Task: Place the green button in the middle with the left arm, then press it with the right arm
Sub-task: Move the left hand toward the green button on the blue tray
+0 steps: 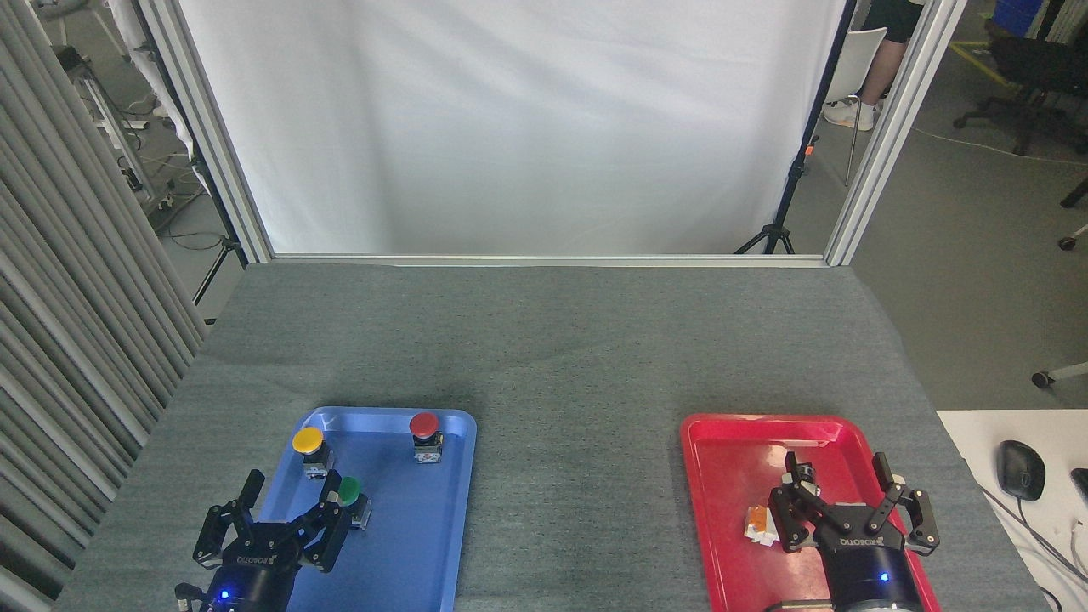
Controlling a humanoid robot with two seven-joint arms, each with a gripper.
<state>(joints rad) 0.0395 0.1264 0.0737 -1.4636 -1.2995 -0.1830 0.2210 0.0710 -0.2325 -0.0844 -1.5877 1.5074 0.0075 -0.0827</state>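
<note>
Green mushroom-capped push button (349,490) on a short black-and-silver base, standing in the blue plastic tray (408,544).
"ROBOTIQ" printed on both black two-fingered hands; left hand (289,518) splayed beside the button, right hand (850,510) likewise released over the red tray (731,527).

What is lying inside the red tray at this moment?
Inside the red tray lies a small orange-and-white object. The open right gripper hangs over the tray and covers part of its floor, so more may lie hidden beneath.
</note>
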